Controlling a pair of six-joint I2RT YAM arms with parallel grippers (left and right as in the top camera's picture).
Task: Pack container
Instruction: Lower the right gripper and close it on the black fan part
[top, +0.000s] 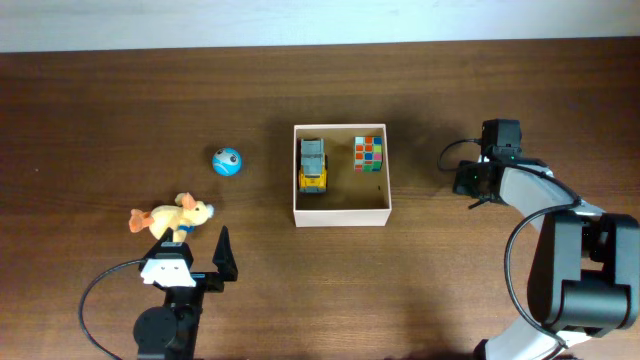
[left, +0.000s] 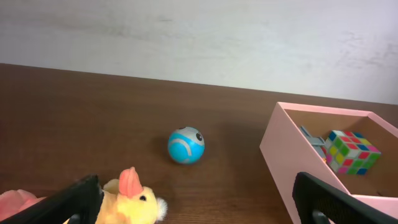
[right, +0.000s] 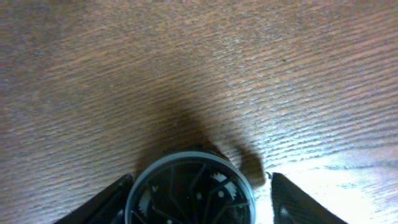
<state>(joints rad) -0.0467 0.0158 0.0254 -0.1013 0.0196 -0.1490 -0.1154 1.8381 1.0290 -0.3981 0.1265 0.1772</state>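
The container (top: 341, 214) is a square box, white outside and tan inside, at the table's middle. It holds a yellow-and-grey toy truck (top: 313, 164) and a colour cube (top: 369, 153). It also shows in the left wrist view (left: 283, 149), with the cube (left: 352, 152) inside. A blue ball (top: 227, 161) and a yellow plush duck (top: 170, 217) lie to its left. My left gripper (top: 195, 252) is open and empty just in front of the duck (left: 132, 200). My right gripper (top: 478, 185) is right of the box, open around a round black grey-rimmed object (right: 189, 190).
The table is dark brown wood. A pale wall runs along its far edge (left: 199, 43). A black cable (top: 452, 155) loops beside the right gripper. The blue ball (left: 185, 145) lies between the duck and the box.
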